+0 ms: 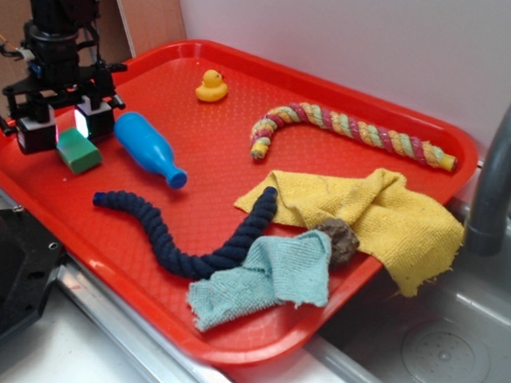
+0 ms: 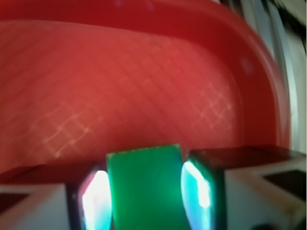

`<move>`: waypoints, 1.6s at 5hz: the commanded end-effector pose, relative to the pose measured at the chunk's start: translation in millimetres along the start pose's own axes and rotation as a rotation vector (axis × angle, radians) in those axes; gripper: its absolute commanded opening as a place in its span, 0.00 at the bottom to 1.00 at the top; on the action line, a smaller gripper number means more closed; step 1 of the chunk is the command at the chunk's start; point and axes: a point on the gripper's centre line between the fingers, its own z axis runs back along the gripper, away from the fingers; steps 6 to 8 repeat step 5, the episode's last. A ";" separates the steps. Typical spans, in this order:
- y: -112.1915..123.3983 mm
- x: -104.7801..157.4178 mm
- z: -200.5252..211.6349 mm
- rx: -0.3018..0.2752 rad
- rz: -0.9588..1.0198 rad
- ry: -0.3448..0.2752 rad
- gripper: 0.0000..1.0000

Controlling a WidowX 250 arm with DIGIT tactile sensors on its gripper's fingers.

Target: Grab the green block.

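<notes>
The green block is near the left corner of the red tray, just left of the blue bottle. My gripper stands over the block with one finger on each side. In the wrist view the block fills the gap between the two glowing pads, which press on both its sides. The gripper is shut on the block, low at the tray's surface. I cannot tell whether the block is off the tray.
On the tray are a yellow duck, a striped rope, a dark blue rope, a yellow cloth, a pale teal cloth and a brown lump. A grey faucet and sink stand at the right.
</notes>
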 end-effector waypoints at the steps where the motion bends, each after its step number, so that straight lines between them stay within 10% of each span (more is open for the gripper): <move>1: 0.3 -1.8 108.0 -0.268 -0.458 -0.127 0.00; 4: -21.6 -22.3 195.5 -0.233 -1.219 -0.126 0.00; 8: -25.7 -22.8 196.3 -0.215 -1.298 -0.133 0.00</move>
